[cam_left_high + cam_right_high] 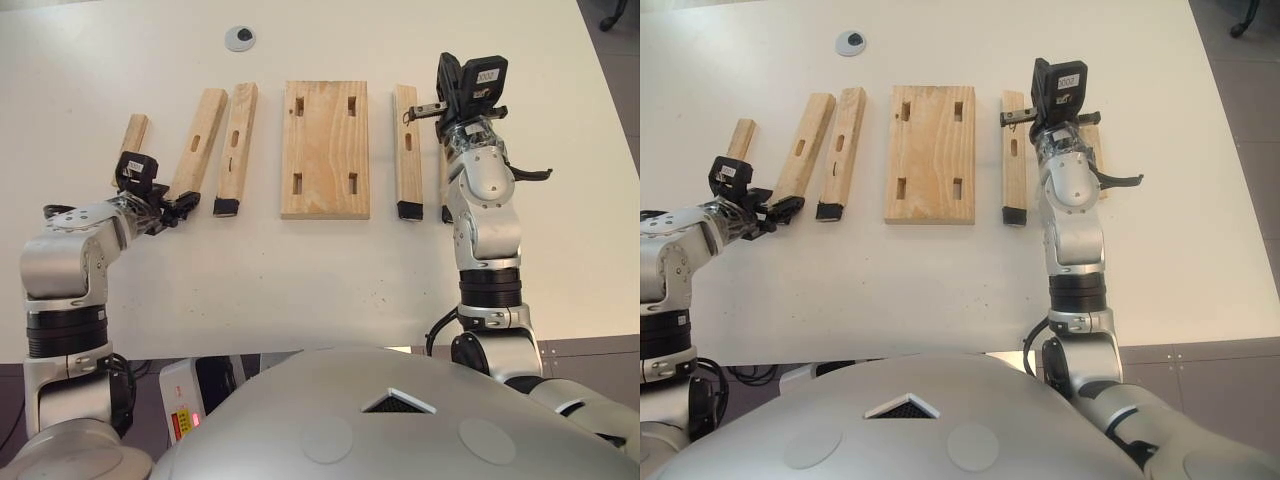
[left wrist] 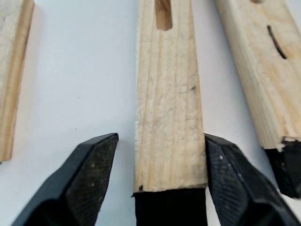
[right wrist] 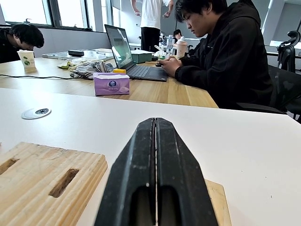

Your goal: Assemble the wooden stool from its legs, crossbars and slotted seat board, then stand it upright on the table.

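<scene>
The slotted seat board (image 1: 325,150) lies flat in the middle of the table. Two legs (image 1: 197,145) (image 1: 236,148) and a short crossbar (image 1: 133,138) lie to its left. A third leg (image 1: 406,150) lies to its right, and a further wooden piece (image 1: 1093,135) is partly hidden under my right arm. My left gripper (image 1: 180,208) is open, its fingers (image 2: 89,165) on either side of the black-tipped end of the leftmost leg (image 2: 167,94). My right gripper (image 1: 452,72) is shut and empty, held above the table beside the third leg.
A small round disc (image 1: 240,38) sits on the table (image 1: 300,260) beyond the parts. The table's right edge is near my right arm. Beyond the far edge, people sit at a desk (image 3: 141,89).
</scene>
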`<state>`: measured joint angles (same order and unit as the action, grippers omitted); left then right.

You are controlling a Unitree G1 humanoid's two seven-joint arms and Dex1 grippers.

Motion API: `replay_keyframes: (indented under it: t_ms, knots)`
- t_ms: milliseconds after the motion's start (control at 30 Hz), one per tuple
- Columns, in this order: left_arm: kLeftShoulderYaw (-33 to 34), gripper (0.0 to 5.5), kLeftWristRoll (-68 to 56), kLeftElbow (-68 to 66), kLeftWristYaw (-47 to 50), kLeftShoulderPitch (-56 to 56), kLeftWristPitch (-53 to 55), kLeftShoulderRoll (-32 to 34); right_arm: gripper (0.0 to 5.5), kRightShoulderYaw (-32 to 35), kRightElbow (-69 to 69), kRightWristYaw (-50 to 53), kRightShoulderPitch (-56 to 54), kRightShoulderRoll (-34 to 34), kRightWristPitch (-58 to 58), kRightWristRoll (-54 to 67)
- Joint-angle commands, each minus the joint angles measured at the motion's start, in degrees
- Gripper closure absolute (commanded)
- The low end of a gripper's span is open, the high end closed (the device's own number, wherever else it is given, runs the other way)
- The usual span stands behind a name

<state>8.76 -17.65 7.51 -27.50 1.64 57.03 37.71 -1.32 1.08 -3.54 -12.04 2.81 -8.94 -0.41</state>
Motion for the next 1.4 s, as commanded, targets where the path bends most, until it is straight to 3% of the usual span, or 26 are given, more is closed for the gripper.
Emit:
replay_keyframes:
  t_ms: [33, 167, 267, 400, 533, 700, 867, 1100, 1167, 1400]
  knots:
    - [-2.44, 3.05, -0.49, -1.99, 0.04, 3.86, 4.34, -1.93, 5.5, -0.16, -0.21, -0.07, -0.07, -0.13, -0.54, 0.08]
    - [0.62, 3.52, -1.47, -2.9, 1.72, 1.85, 4.18, -3.92, 5.5, -0.03, -0.37, 0.01, -0.62, -0.03, -0.76, 0.07]
    - [8.48, 3.52, 0.48, -5.99, 9.07, -4.01, -11.61, -8.49, 5.5, 0.52, -0.73, -0.68, -2.26, 0.74, -1.68, 0.53]
    - [11.39, 3.52, -1.19, -1.59, 10.34, -10.71, -26.29, -12.06, 5.5, 1.59, -0.66, -9.36, -7.0, 0.71, -8.46, 9.37]
    - [3.22, 3.52, -6.66, 10.47, 5.82, -14.28, -26.83, -16.42, 4.88, 10.12, -3.12, -17.49, -16.19, -1.49, -28.69, 35.2]
    - [-10.77, 3.52, 2.92, 12.19, 4.54, -12.73, -33.14, -16.91, 3.97, 17.18, -3.98, -14.46, -24.79, -1.09, -42.59, 54.25]
    - [-9.81, 3.52, -4.78, 17.31, 1.72, -9.46, -29.73, -19.19, 3.17, 21.04, -3.12, -11.84, -24.86, 0.17, -50.64, 67.78]
    - [1.44, 3.52, -38.8, 22.87, -4.88, -8.35, -12.97, -16.13, 2.03, 20.19, -3.53, -20.21, -24.68, 7.59, -55.32, 73.26]
    - [2.09, 3.52, -44.34, 24.05, -5.52, -7.55, -10.33, -14.69, 1.99, 20.59, -2.71, -20.98, -25.9, 8.59, -55.68, 74.73]
    - [0.47, 3.52, -46.68, 24.55, -3.94, -6.42, -8.88, -13.44, 1.99, 21.04, -2.05, -20.53, -26.32, 9.12, -57.04, 81.2]
